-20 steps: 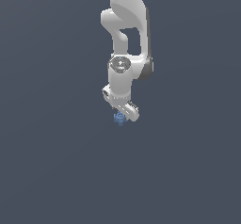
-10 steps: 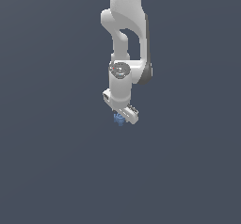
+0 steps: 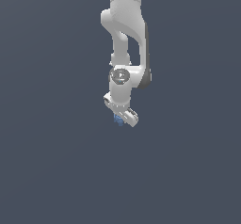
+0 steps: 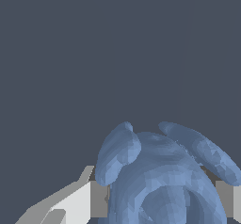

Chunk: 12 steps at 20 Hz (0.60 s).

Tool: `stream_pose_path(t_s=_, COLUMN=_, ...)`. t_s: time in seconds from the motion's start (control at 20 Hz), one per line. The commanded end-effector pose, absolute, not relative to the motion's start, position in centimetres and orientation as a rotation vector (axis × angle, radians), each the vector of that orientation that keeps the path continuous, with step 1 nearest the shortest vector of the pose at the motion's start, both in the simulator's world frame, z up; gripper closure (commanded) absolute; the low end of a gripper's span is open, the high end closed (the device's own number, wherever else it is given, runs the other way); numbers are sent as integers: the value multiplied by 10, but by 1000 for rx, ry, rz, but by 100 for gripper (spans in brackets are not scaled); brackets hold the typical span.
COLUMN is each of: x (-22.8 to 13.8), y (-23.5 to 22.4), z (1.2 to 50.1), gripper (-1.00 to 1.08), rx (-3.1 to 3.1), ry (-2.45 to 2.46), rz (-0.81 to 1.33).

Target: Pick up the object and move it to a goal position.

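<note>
Up close, the gripper [image 3: 121, 120] held the blue object [image 4: 164, 180].
Its pads [image 4: 99, 198] pressed against both sides, spread wide apart.

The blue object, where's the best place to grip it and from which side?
Across its rounded middle, as the hand does: one finger on each flank of the blue object, coming from the side opposite its lobes. The lobes jut clear past the fingertips, so the pads meet the broader body.
</note>
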State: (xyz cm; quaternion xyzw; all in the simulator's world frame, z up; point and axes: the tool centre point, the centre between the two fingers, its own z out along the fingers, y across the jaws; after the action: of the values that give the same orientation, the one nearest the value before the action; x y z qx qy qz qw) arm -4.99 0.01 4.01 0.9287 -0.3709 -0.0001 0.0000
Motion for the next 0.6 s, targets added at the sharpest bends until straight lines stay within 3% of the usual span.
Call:
stream_pose_path(t_s=0.0, x=-50, y=0, z=39, gripper=108, rx=2917, ry=-1166, rz=0)
stream_pose_path(t_s=0.55, x=-51, y=1, z=41, gripper=108, rx=2918, ry=-1166, rz=1)
